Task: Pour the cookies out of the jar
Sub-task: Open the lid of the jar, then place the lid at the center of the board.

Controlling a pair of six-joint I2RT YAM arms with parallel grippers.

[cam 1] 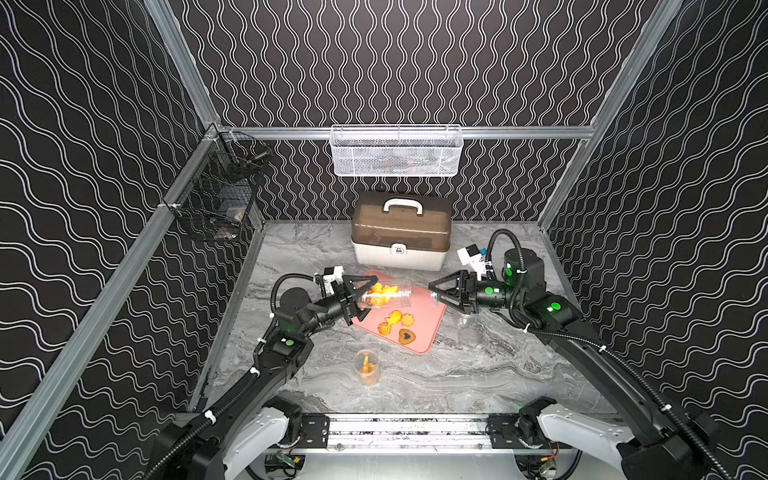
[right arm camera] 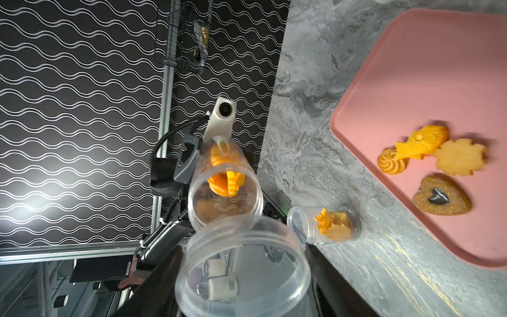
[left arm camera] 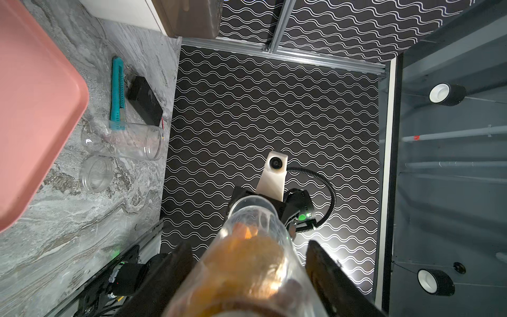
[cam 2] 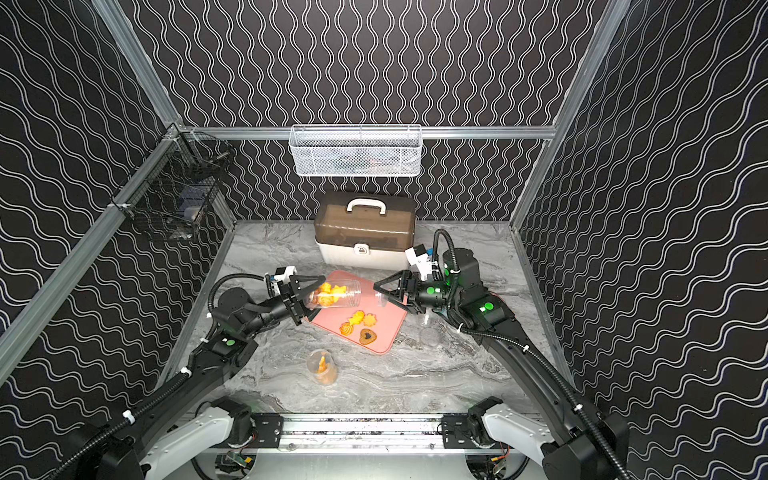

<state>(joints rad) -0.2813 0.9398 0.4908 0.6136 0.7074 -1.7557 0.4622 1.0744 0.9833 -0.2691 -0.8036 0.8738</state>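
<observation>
Four cookies (cam 1: 397, 328) lie on the pink tray (cam 1: 430, 322); the rest sit deep in the jar (cam 1: 390, 294), pinched near its base by my left end effector (cam 1: 370, 299). The jar lies about level, its mouth over the tray and facing my right end effector (cam 1: 434, 296), which pinches the lid (right arm camera: 241, 263) just off it. I judge the mouth must dip. A small jar (cam 1: 366, 366) on the bench (cam 1: 478, 374) stands clear.
</observation>
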